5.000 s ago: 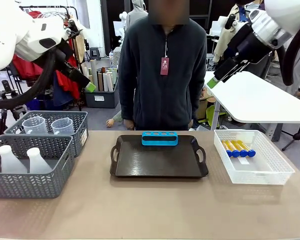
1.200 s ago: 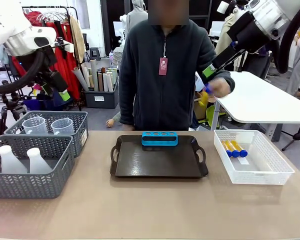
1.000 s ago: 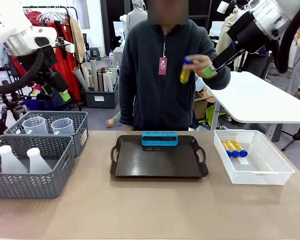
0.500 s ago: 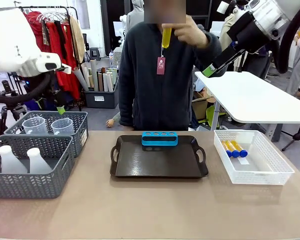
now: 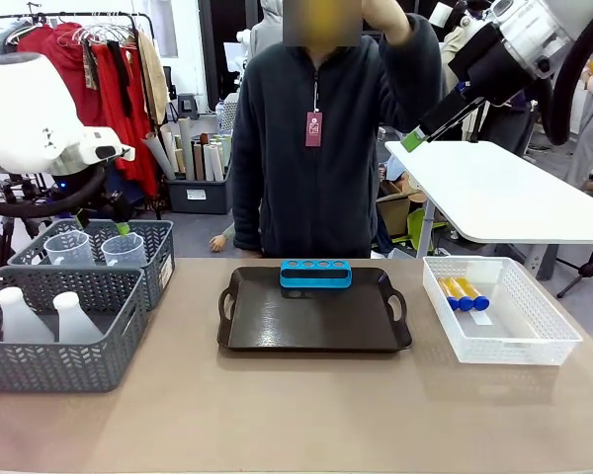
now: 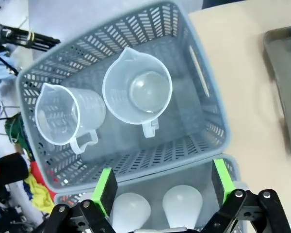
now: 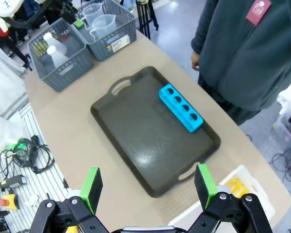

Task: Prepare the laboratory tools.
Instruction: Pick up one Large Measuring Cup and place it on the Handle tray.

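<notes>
Left wrist view is showing the left gripper [image 6: 163,187] hanging with jaws spread wide and nothing between them over the grey mesh baskets [image 6: 206,97] — the flasks [image 6: 182,204] are standing in the nearer one, while the beakers [image 6: 137,92] are sitting upright, mouths up, in the next, one handle pointing back toward the gripper. The left arm is sitting far closer to both. Farther out, the blue rack [image 5: 316,274] is resting crosswise at the far edge of the tray [image 5: 316,326], holes empty; three test tubes [image 5: 465,292] are lying in the white lattice basket [image 5: 519,351]. The right gripper [image 7: 148,187] is hovering high up to the right of the tray — released, empty.
</notes>
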You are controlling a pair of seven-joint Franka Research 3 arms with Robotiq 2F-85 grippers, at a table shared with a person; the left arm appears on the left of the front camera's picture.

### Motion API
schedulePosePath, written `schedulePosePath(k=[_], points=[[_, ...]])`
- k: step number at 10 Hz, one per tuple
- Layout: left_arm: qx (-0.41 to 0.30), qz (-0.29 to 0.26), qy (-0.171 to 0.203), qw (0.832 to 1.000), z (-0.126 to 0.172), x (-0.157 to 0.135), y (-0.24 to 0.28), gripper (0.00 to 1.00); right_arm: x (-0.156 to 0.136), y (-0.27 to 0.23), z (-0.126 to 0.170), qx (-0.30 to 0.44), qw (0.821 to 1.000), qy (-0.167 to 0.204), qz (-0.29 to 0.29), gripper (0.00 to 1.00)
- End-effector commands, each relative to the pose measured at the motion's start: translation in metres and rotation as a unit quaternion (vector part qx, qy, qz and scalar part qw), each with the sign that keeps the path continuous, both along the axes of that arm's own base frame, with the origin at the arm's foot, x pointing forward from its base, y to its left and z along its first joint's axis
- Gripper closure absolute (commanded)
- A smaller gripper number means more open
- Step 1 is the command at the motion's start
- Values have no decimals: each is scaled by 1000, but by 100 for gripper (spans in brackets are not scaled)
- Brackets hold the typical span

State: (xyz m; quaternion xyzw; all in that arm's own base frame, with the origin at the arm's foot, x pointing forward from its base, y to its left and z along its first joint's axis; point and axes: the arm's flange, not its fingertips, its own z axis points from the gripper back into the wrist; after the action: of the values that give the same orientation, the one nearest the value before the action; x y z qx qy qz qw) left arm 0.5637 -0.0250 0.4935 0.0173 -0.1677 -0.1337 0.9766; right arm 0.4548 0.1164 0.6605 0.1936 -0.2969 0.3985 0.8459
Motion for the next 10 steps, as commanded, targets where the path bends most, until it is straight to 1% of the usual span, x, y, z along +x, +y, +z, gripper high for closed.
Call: schedulePosePath(k=[1,2,4,5,8,9,10], points=[[10,33,17,999,-22,7,7,0,0,-1,1,4,1000,-2,1,0],[10,36,31,999,-31,10,11,0,0,-1,1,4,1000,-2,1,0],[9,29,38,999,-48,16,16,0,0,-1,1,4,1000,-2,1,0],[8,33,50,998,-57,19,17,0,0,-1,1,4,1000,-2,1,0],[11,33,51,998,-75,29,18,0,0,-1,1,4,1000,-2,1,0],[11,33,48,998,-81,36,20,0,0,-1,1,4,1000,-2,1,0],[11,35,56,998,-83,39,23,0,0,-1,1,4,1000,-2,1,0]])
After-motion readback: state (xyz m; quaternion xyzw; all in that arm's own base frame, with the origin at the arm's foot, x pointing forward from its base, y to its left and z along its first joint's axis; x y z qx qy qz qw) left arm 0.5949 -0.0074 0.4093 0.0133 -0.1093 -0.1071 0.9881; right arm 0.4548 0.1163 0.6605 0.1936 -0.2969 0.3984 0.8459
